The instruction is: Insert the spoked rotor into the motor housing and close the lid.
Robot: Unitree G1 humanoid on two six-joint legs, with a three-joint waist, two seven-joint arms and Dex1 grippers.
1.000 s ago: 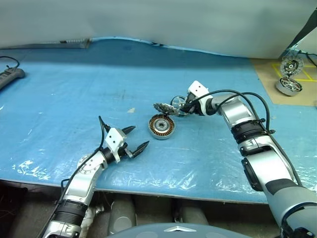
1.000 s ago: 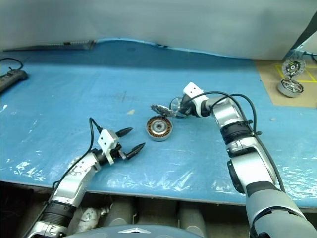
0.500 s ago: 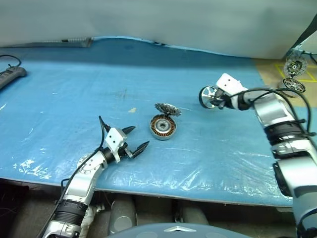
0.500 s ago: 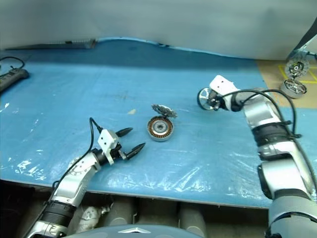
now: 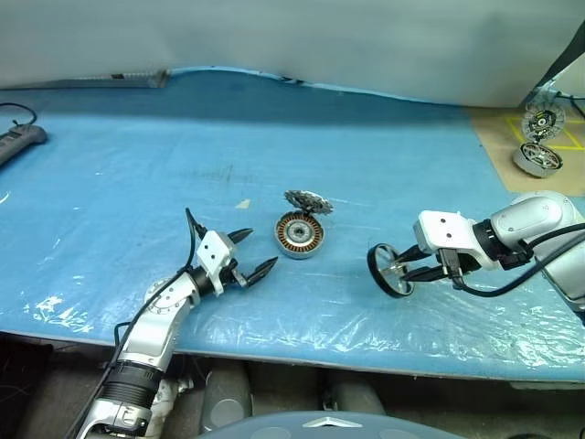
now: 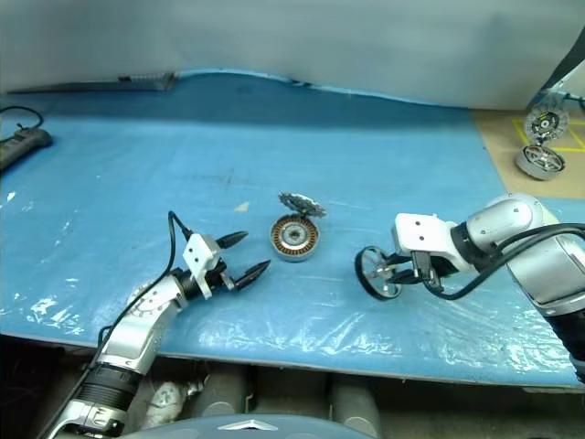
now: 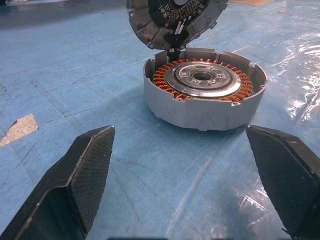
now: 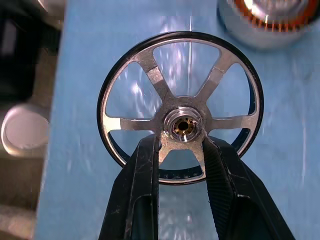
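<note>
motor housing (image 5: 299,234) centre | lid (image 5: 308,201) behind | spoked rotor (image 5: 389,271) right | left gripper (image 5: 251,253) left

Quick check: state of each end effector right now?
Left end effector: open, holding nothing, beside the motor housing.
Right end effector: shut on the spoked rotor, fingers gripping its hub.

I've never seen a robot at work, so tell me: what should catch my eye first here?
First, the shiny spoked wheel, pinched at its hub by the right end effector above the blue table cover. Next, the round motor can in the middle, its copper windings showing and its hinged lid tipped up. The left end effector hangs wide open beside it, holding nothing.
</note>
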